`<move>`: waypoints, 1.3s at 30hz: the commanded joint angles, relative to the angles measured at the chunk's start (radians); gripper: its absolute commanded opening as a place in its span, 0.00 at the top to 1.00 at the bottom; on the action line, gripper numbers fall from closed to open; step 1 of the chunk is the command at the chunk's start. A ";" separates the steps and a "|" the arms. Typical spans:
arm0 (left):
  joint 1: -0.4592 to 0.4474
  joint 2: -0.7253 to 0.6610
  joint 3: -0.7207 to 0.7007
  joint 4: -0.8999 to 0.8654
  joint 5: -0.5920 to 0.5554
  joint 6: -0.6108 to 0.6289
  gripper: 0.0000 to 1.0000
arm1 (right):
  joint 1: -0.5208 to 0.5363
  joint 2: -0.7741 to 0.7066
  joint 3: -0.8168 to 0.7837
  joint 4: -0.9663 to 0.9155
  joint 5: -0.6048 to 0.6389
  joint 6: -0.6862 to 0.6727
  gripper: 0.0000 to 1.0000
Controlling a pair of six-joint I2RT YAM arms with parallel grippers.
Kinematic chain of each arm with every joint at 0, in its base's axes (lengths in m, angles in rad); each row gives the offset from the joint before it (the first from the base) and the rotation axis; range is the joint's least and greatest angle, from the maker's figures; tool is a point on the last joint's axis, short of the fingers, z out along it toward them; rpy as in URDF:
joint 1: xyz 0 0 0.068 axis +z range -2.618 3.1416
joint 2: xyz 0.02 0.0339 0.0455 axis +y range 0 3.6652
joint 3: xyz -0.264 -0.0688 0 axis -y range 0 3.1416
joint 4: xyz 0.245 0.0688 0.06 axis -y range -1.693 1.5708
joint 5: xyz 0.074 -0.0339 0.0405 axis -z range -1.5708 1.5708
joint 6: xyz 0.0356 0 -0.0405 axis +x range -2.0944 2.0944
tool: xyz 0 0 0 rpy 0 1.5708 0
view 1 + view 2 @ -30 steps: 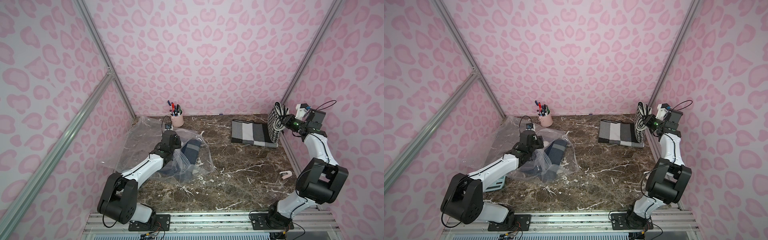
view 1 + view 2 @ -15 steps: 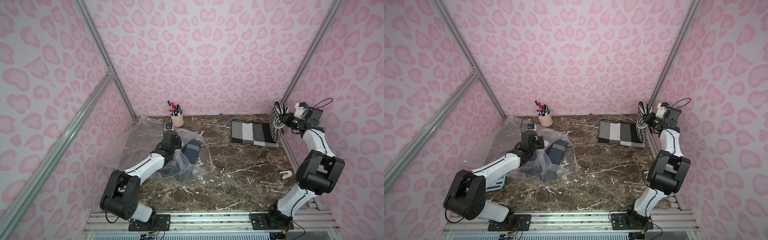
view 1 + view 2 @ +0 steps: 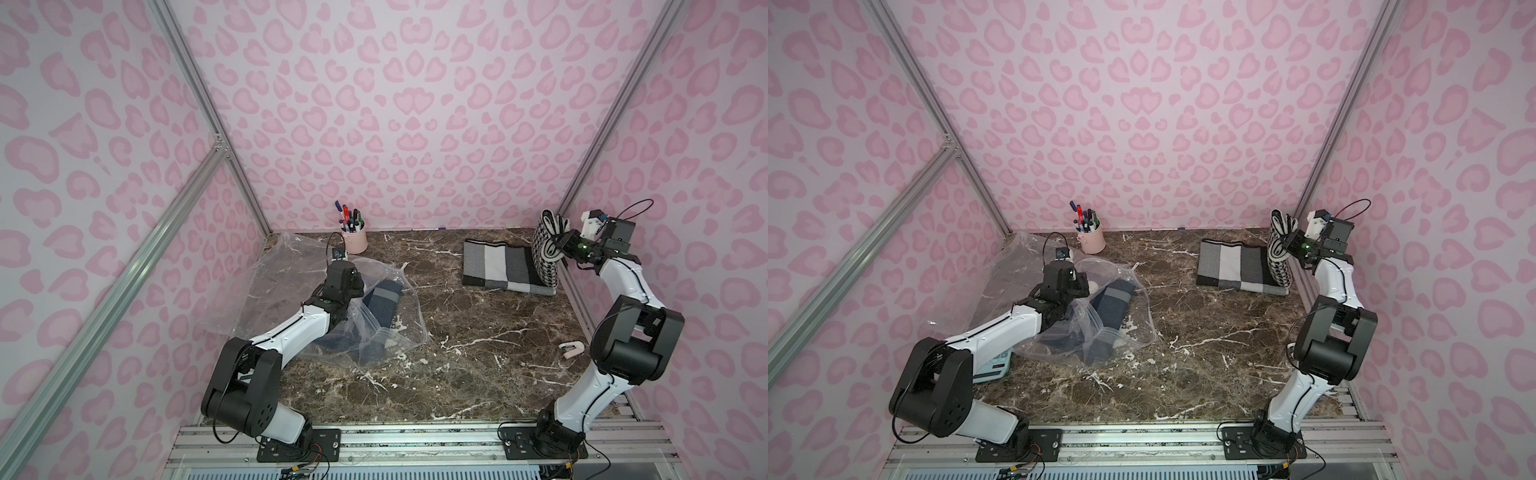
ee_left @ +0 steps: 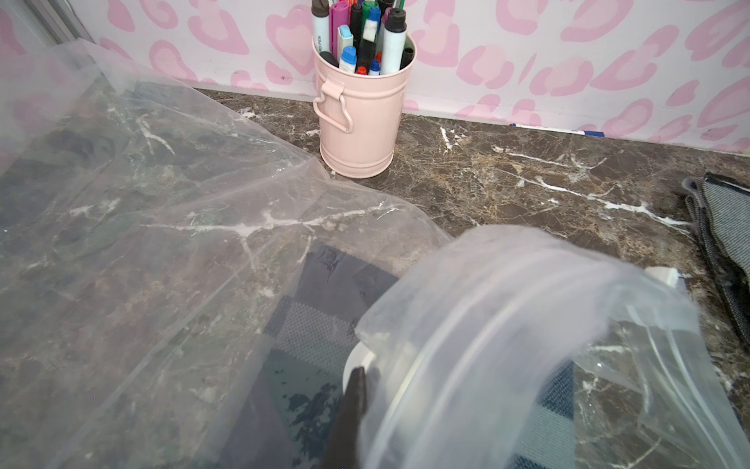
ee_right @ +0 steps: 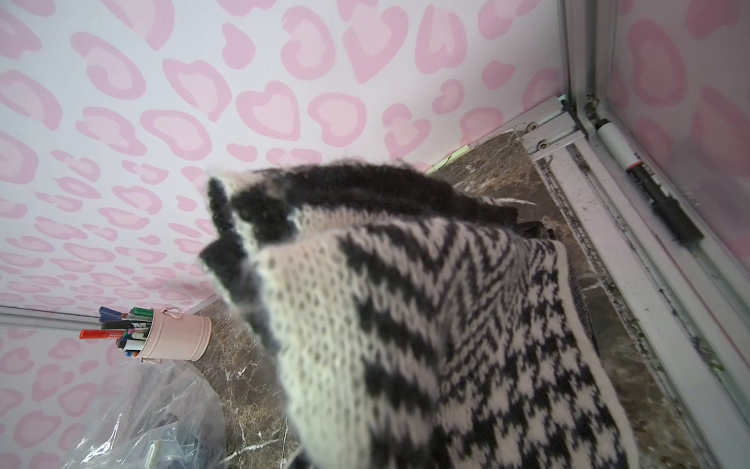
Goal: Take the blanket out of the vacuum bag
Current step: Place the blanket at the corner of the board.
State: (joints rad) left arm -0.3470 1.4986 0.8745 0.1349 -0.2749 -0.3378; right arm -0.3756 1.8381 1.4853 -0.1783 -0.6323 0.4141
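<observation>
Grips bag with left gripper, pinched shut on plastic (anchor, likely). Holds houndstooth blanket clamped in right gripper, raised beside grey blanket, well clear of bag. Leaves blue blanket inside.

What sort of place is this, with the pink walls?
Probably a robot test booth: pink patterned panels on aluminium posts, a marble-look tabletop, and a left arm and right arm bolted to a metal rail.
</observation>
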 commanded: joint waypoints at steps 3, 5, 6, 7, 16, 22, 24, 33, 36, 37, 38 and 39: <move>0.001 0.003 0.003 0.012 0.005 0.005 0.96 | 0.019 0.018 -0.005 0.019 0.016 -0.011 1.00; 0.001 0.004 0.003 0.012 0.005 0.005 0.96 | 0.025 0.027 -0.005 0.026 0.019 -0.007 1.00; 0.001 0.006 0.003 0.012 0.005 0.006 0.96 | 0.030 0.032 -0.005 0.030 0.020 -0.006 1.00; 0.001 0.007 0.003 0.012 0.005 0.006 0.96 | 0.032 0.037 -0.003 0.031 0.020 -0.004 1.00; 0.005 0.012 0.003 0.012 0.005 0.006 0.96 | 0.071 0.079 0.035 0.043 0.039 0.017 1.00; 0.007 0.017 0.000 0.015 0.014 0.003 0.96 | 0.099 0.104 0.076 0.036 0.051 0.024 1.00; 0.008 0.017 0.000 0.017 0.016 0.003 0.96 | 0.110 0.115 0.084 0.035 0.055 0.027 1.00; 0.008 0.007 -0.006 0.015 0.012 0.006 0.96 | 0.179 0.170 0.081 0.052 0.061 0.036 1.00; 0.009 0.008 -0.009 0.019 0.018 0.003 0.96 | 0.208 0.189 0.082 0.067 0.061 0.042 1.00; 0.009 0.008 -0.009 0.020 0.022 0.002 0.96 | 0.217 0.195 0.085 0.069 0.063 0.045 1.00; 0.009 0.011 -0.009 0.022 0.024 0.000 0.96 | 0.226 0.203 0.088 0.073 0.063 0.047 1.00; 0.008 0.011 -0.008 0.022 0.028 0.000 0.96 | 0.233 0.210 0.091 0.078 0.064 0.049 1.00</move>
State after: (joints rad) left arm -0.3386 1.5116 0.8669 0.1421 -0.2642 -0.3382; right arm -0.1581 2.0373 1.5642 -0.1497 -0.5716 0.4496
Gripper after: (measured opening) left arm 0.048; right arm 0.102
